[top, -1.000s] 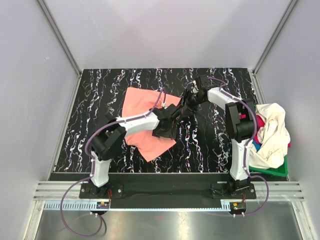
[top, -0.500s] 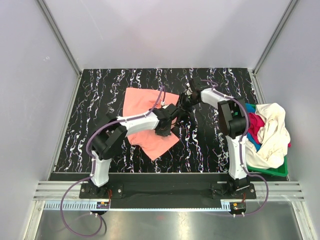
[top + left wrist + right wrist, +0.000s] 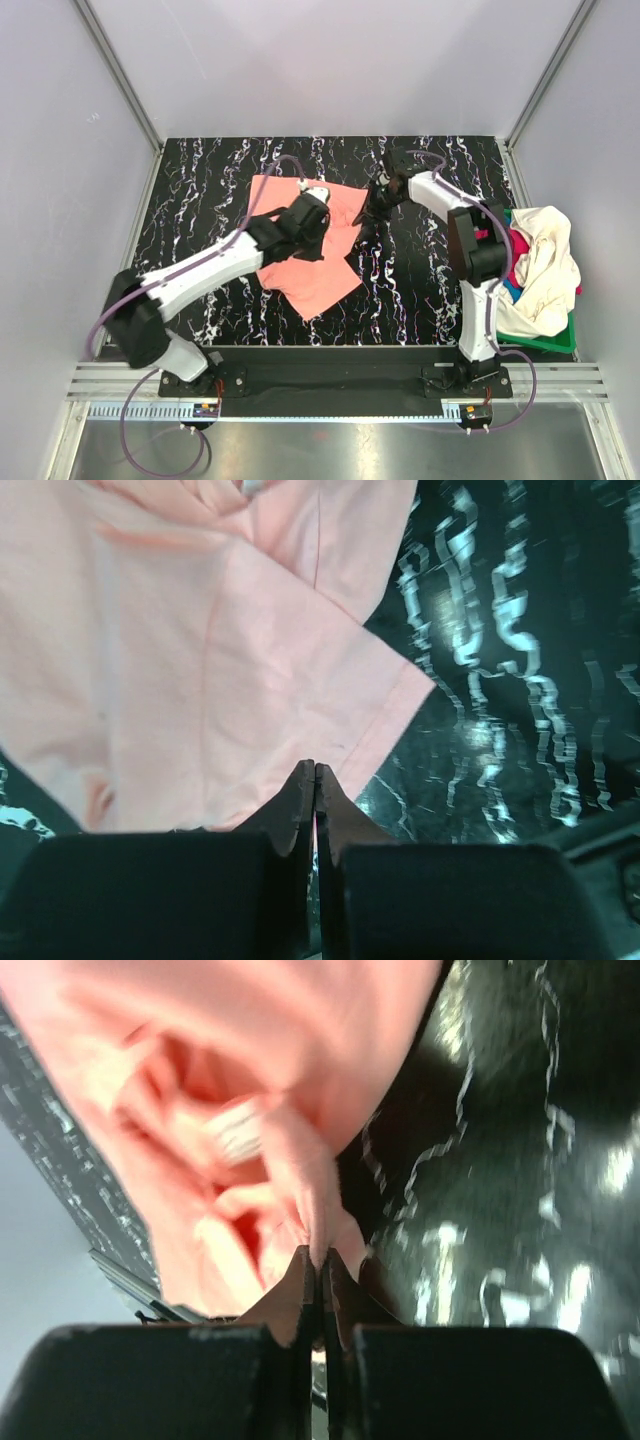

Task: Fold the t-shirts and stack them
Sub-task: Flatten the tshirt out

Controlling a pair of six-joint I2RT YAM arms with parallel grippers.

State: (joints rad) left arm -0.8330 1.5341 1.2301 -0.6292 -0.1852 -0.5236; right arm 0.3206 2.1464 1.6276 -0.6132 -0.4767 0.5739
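Pinching soft rumpled cloth, right claw (image 3: 322, 1258) holds salmon-pink t-shirt (image 3: 255, 1045).

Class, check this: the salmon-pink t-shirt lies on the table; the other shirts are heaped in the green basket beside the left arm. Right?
No: the green basket stands beside the right arm, as the top view shows.

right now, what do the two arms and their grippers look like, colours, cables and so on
Both the left arm and right arm have white links joined by bulky black joints. A thin purple cable runs along each and loops below its base. The left gripper and right gripper have black wedge-shaped fingers tapering to thin tips.
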